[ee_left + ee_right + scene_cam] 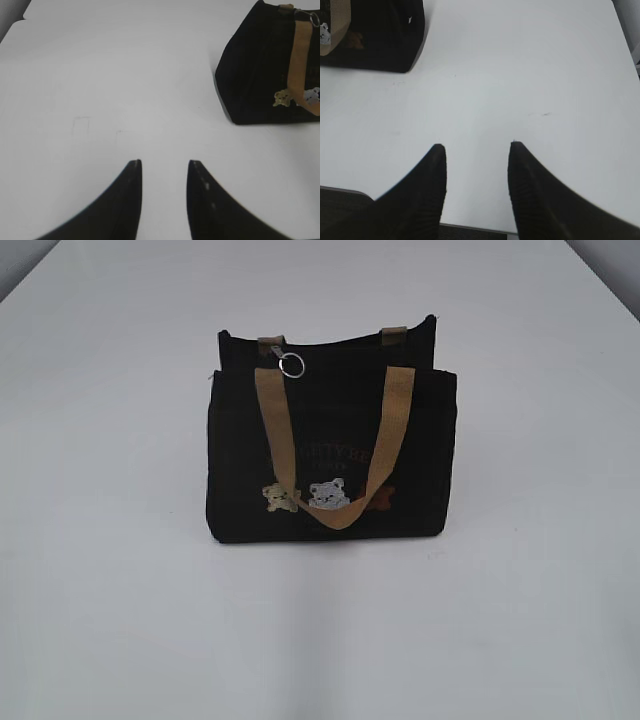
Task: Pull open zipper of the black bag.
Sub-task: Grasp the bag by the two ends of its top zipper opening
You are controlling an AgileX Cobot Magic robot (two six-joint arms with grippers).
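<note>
Left gripper [164, 167] and right gripper [476, 150]: jaws apart, empty, over bare white table [520, 620]. Beyond, black bag [330, 455] upright mid-table, front handle [335, 445] draped down. Zipper [330, 345] along top, apparently closed; silver ring [292, 365] near left end.

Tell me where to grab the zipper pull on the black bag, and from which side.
Probably the small silver ring at the left end of the bag's top edge. It hangs free just above the front panel, beside the tan handle, so coming from above with fingers either side of the ring looks cleanest. The left gripper is nearer that end; both grippers are open and clear of the bag.
</note>
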